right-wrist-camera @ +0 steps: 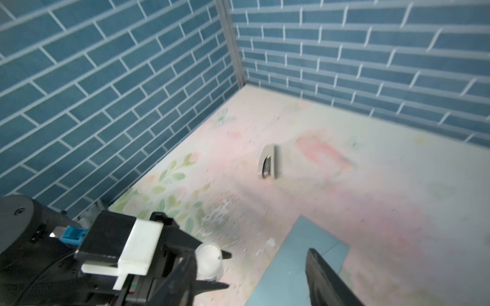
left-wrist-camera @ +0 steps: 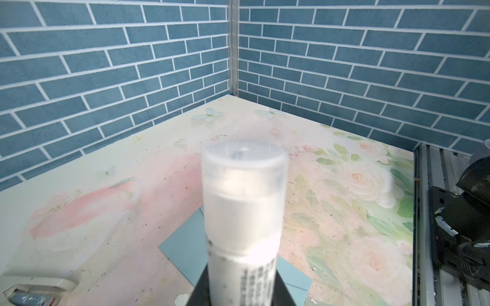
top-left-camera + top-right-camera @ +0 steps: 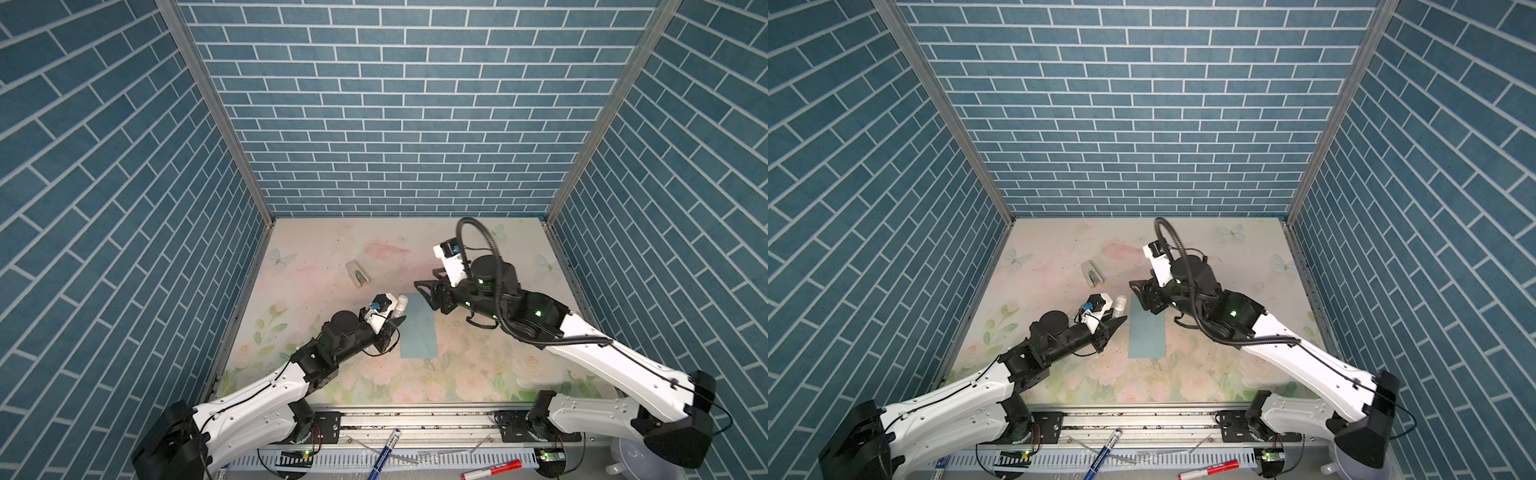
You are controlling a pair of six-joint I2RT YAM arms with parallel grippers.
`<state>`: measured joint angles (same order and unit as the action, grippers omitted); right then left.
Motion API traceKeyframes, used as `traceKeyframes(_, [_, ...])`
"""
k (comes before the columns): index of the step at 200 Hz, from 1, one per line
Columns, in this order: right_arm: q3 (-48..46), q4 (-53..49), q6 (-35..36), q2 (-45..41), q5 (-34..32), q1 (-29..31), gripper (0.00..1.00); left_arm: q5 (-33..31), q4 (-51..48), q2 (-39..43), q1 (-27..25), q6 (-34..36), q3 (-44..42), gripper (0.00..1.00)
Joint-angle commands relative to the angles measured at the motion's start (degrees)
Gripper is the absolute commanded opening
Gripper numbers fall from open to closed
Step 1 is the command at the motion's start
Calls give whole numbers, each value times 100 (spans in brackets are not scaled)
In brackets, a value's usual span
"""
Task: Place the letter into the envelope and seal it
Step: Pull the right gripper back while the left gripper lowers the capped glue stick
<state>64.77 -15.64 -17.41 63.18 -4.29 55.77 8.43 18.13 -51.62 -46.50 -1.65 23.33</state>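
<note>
**Item 1, envelope** (image 3: 419,332): teal, lying flat near the centre of the flowered table (image 3: 316,266). Its long axis runs 12 to 6 o'clock in both top views. Whether the flap is down cannot be told.

**Item 2, letter:** no white sheet shows anywhere, so it is probably already inside the envelope.

**Item 3, left gripper** (image 3: 397,319): clamped on a glue stick (image 2: 242,212), whose translucent top end points toward 1 o'clock. It sits just beside the envelope's long left edge, at about 10 o'clock of the envelope's middle.

**Item 4, right gripper** (image 3: 424,277): jaws apart with nothing between them, over the envelope's 12 o'clock end.

**Item 5, stapler** (image 3: 358,274): at 11 o'clock of the envelope, apart from it and untouched.

**Bearing for the next move:** the envelope lies at 4 o'clock of the glue stick. The left arm is nearer and carries the sealing tool, so gluing likely falls to it. The right is free to hold or fold the far end.
</note>
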Motion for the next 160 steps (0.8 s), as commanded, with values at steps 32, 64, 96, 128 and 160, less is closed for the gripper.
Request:
traceKeyframes(32, [-1212,1126,309,-877,-927,-4,87,-157,-2437,-324,541,-991,1247,0])
traceKeyframes(64, [-1473,1094,261,-967,-1204,-3,88,14,-3256,-943,991,-1443,1887,0])
traceKeyframes(96, [-1586,1064,148,-908,-1354,-12,88,1,-3793,-1743,1219,-1758,2345,0])
traceKeyframes(128, [-1632,985,58,-868,-1449,-46,89,76,-3659,-2369,1327,-2135,2396,0])
traceKeyframes(160, [-1709,897,-12,-886,-1473,-90,90,28,-3288,-2788,1394,-2440,2217,0])
